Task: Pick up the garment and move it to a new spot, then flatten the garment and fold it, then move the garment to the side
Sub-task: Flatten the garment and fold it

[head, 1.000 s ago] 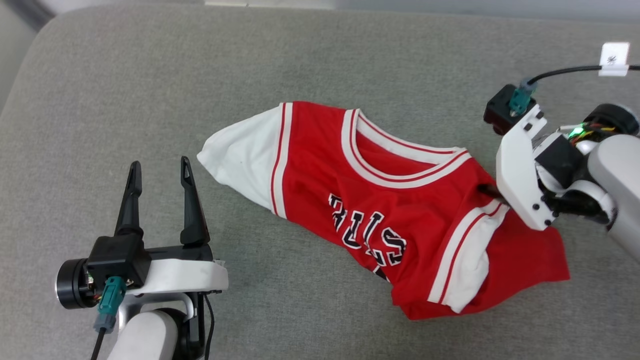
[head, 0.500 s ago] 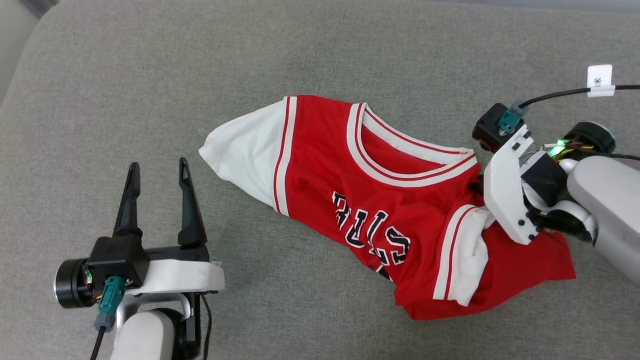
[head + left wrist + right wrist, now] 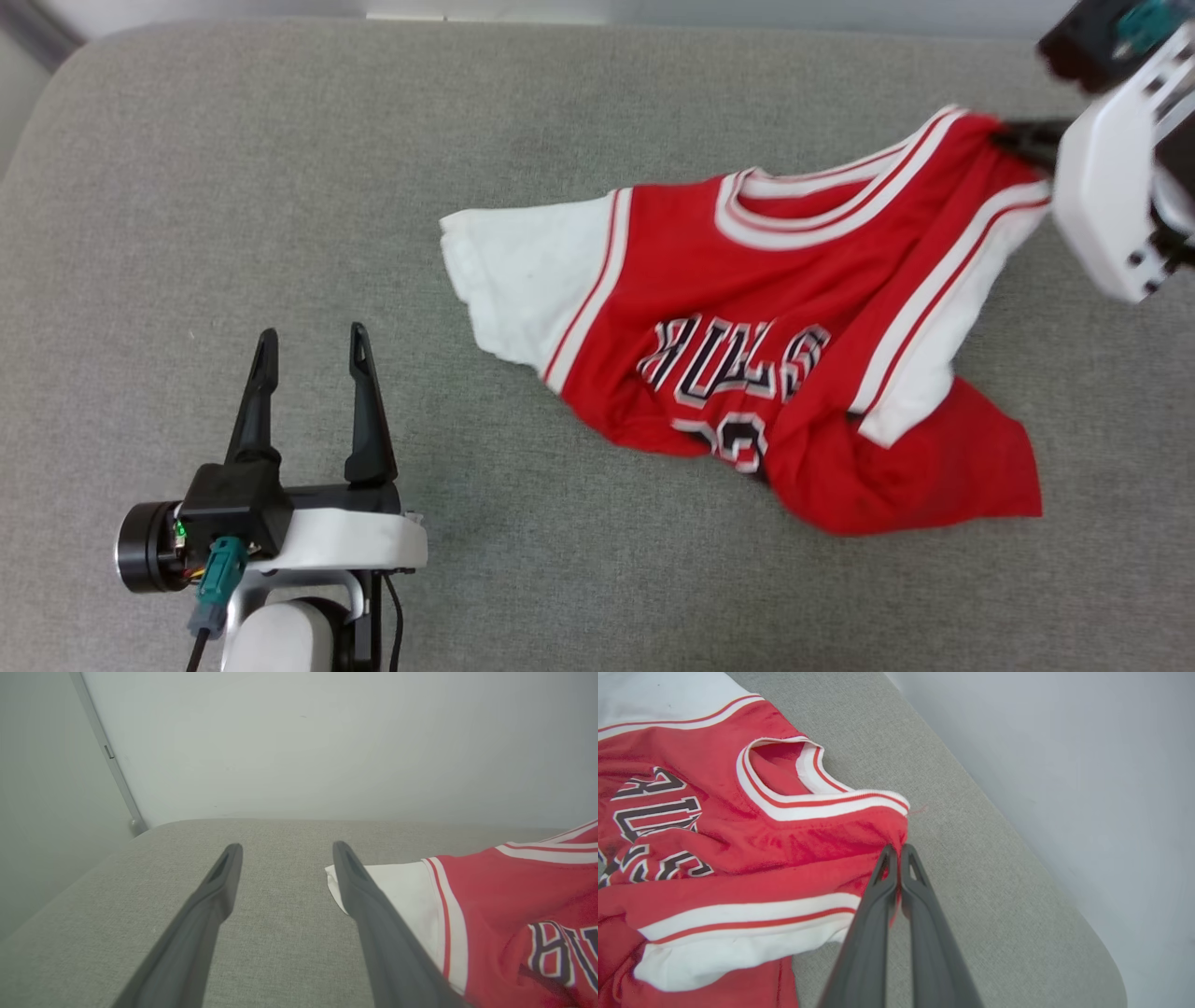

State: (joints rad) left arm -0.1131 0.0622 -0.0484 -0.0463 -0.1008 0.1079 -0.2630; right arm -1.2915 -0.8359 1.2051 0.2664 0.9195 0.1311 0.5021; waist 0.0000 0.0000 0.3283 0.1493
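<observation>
Across my head view spreads a grey fabric cushion, with a pale wall standing behind its far edge. On the cushion, right of centre, I see the garment, a red basketball-jersey T-shirt, lying rumpled with its chest side up and its body bunched in folds toward the lower right. One shoulder is drawn out toward the upper right corner. At the lower left I have the left gripper over bare cushion. Its two dark fingers are spread wide with nothing between them, and it sits apart from the shirt. At the upper right, the right gripper has its fingers pressed together on a pinch of red cloth at that drawn-out shoulder. The pinch is just beside the red-and-white striped neckline. The shirt's white sleeve lies flat, pointing toward the left gripper's side. The other sleeve is folded across the red body. Black, white-outlined lettering runs across the chest, and below it I can make out part of a number, creased into a fold.
</observation>
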